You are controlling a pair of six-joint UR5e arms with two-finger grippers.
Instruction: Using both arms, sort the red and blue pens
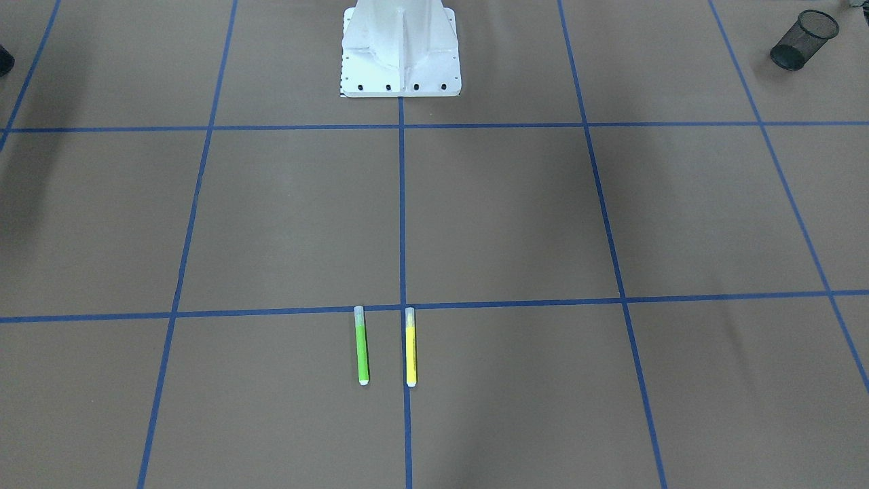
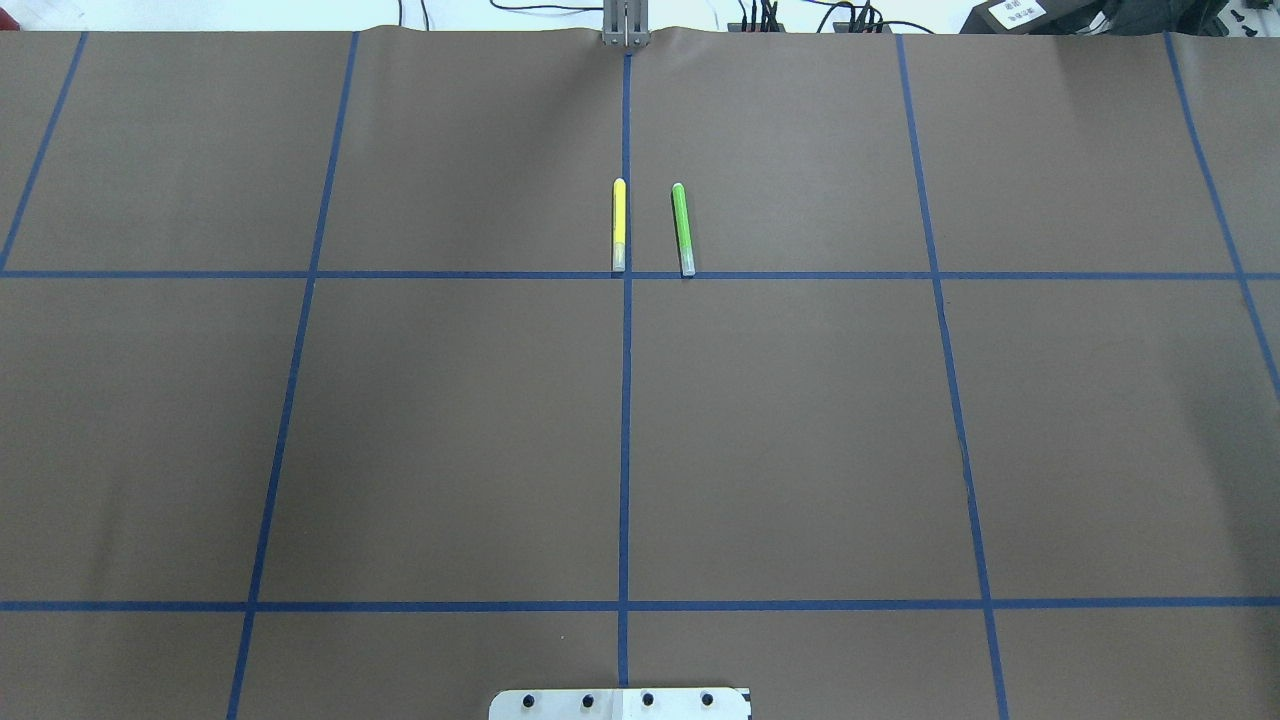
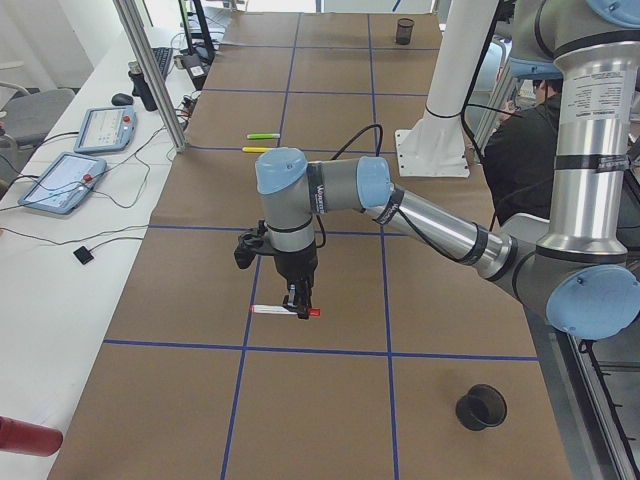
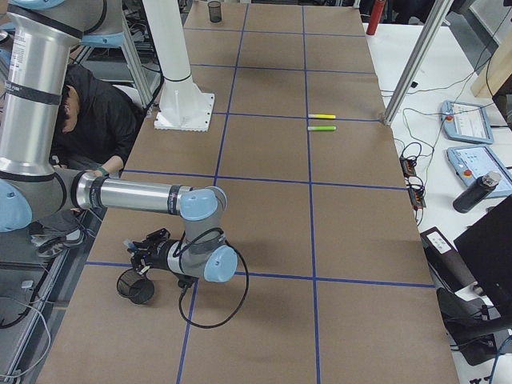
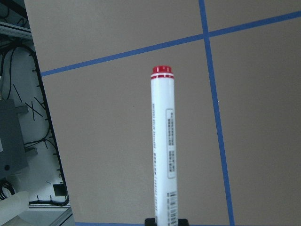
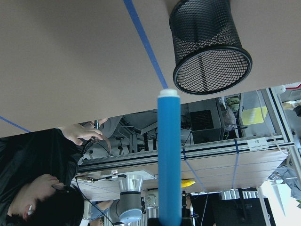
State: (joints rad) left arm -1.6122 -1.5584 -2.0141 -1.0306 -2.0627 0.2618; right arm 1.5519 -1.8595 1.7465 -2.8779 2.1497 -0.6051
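Observation:
My left gripper is shut on the white-barrelled red pen, whose red end points away from the wrist camera. The pen hangs level well above the brown table. A blue pen sticks out from my right gripper, which is shut on it. Its tip is near the rim of a black mesh cup that stands at the table's edge. Both grippers are outside the overhead and front-facing views.
A green highlighter and a yellow highlighter lie side by side at the far middle of the table. Another mesh cup stands near my left arm. A person sits behind the white base.

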